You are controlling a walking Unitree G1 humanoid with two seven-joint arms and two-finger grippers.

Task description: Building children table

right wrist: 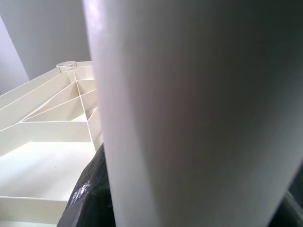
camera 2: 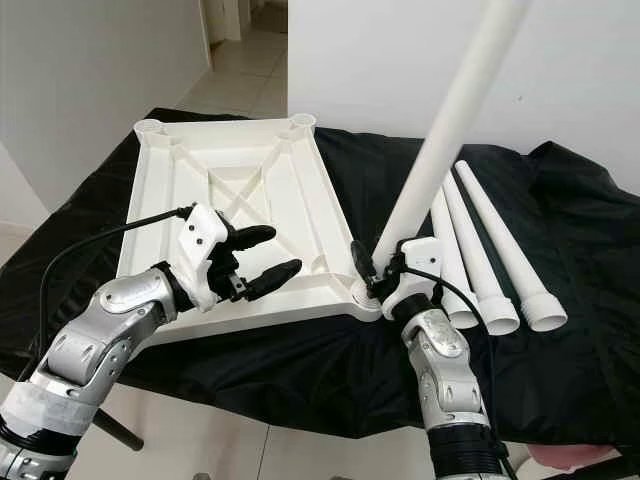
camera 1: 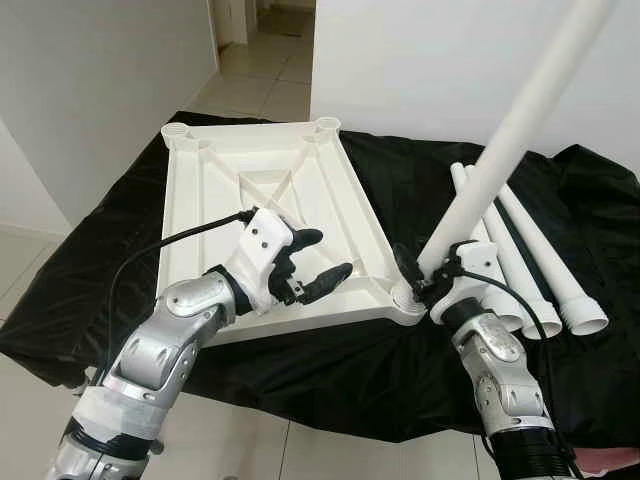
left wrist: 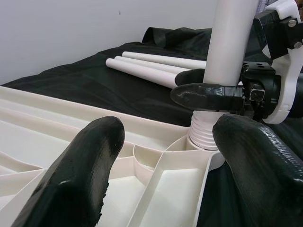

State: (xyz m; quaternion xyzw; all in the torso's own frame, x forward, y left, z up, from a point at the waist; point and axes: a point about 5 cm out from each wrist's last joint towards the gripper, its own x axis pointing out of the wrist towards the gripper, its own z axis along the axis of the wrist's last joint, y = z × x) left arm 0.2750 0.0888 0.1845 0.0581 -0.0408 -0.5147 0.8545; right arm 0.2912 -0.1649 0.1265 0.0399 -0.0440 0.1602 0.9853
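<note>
The right gripper (camera 1: 425,275) has its jaws clenched on a white table leg (camera 1: 520,120), its top cut off, seated in the upturned tabletop (camera 1: 270,180) corner at 5 o'clock. The left gripper (camera 1: 318,258), jaws released, hovers over the tabletop on the black-draped worktop (camera 1: 90,290). Three spare legs (camera 1: 530,270) lie at 3 o'clock.

Bright, even indoor light with soft shadows; head views sharp, the right wrist close-up blurred.
</note>
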